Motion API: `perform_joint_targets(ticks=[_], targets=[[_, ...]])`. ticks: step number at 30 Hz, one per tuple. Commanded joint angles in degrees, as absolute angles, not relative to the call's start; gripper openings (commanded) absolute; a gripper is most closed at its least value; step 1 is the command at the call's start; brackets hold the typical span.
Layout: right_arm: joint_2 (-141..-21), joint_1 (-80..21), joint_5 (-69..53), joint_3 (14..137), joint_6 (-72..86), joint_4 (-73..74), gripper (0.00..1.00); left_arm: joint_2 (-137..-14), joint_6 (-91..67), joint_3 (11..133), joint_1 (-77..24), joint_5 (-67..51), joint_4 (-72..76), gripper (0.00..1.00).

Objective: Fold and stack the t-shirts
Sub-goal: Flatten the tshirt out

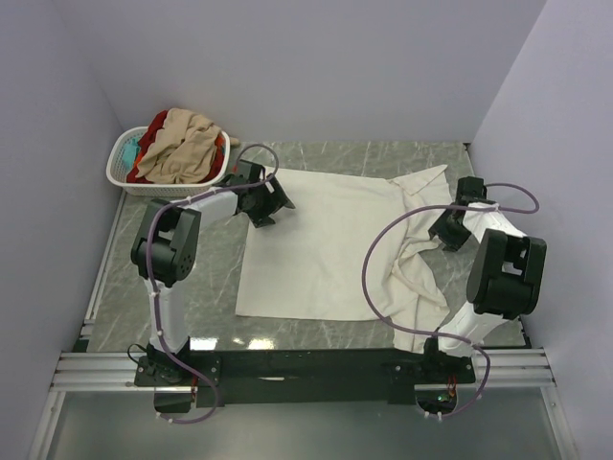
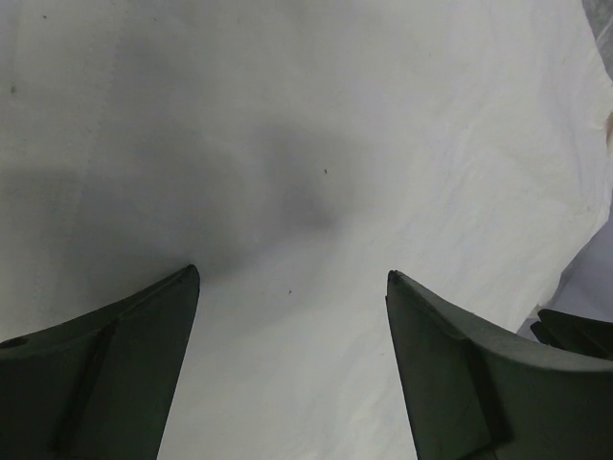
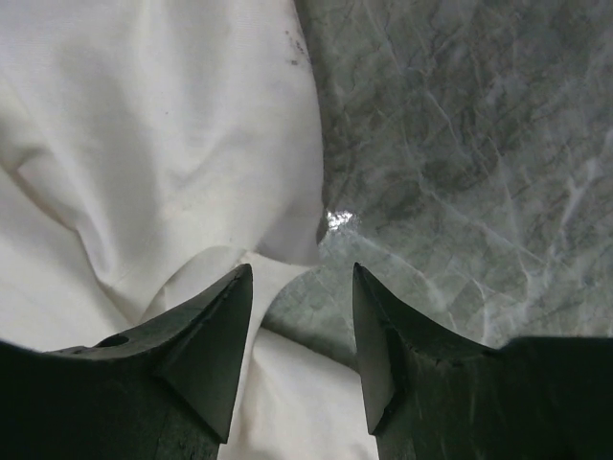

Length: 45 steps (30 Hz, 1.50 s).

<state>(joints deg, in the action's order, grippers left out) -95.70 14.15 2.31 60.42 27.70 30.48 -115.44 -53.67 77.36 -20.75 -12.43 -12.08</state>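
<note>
Diffuse, even overhead light; top view sharp, with faint reflections on the near counter (image 1: 287, 335). The left claw (image 2: 291, 271) casts a soft grey shadow on the cream-white t-shirt (image 2: 431, 144). Just beyond the right claw (image 3: 300, 273), one small glare spot on the counter; claw fingers slightly blurred.

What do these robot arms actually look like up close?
Two matching arms: the left arm and right arm have bulky black joints joined by white tube-like sections. A thin mauve cable loops loosely along each. Both end in dark, wedge-shaped jaws tapering to points. No markings are readable.
</note>
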Motion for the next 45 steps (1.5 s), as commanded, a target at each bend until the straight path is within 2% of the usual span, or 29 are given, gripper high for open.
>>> perform_joint_targets(ticks=[1,5,8,11,12,15,18,26,39,45], targets=[[-97.03,14.59,4.57,60.03,28.74,27.34,0.53,-116.89,-52.91,79.8,-20.3,-13.97,-12.83,0.86],[-98.79,14.59,4.4,60.29,28.92,26.28,0.53,-117.42,-52.91,80.51,-19.95,-13.71,-13.71,0.86],[-99.58,14.68,4.13,60.38,29.0,25.14,0.49,-117.68,-52.73,80.86,-19.69,-13.54,-14.24,0.86],[-100.11,14.76,4.39,61.08,28.92,25.31,0.37,-118.21,-52.82,80.95,-19.16,-13.36,-14.33,0.86],[-100.28,14.77,4.57,61.34,28.92,25.4,0.28,-118.39,-52.82,80.95,-18.99,-13.53,-14.24,0.86],[-100.89,14.77,5.1,62.66,28.92,25.66,0.09,-119.53,-53.09,80.86,-18.02,-14.15,-13.89,0.86],[-101.42,14.94,6.58,64.77,28.74,26.72,0.0,-120.14,-53.17,81.12,-17.49,-13.98,-13.8,0.86],[-103.27,15.38,12.04,73.72,26.55,29.35,0.0,-123.13,-51.5,84.9,-16.35,-12.75,-16.17,0.86],[-115.48,15.73,16.78,95.96,23.73,34.89,0.0,-128.32,-47.9,95.79,-15.21,-10.29,-20.3,0.86],[-117.59,15.82,18.98,100.8,21.71,35.86,0.0,-129.55,-46.32,100.45,-15.21,-9.05,-22.41,0.86]])
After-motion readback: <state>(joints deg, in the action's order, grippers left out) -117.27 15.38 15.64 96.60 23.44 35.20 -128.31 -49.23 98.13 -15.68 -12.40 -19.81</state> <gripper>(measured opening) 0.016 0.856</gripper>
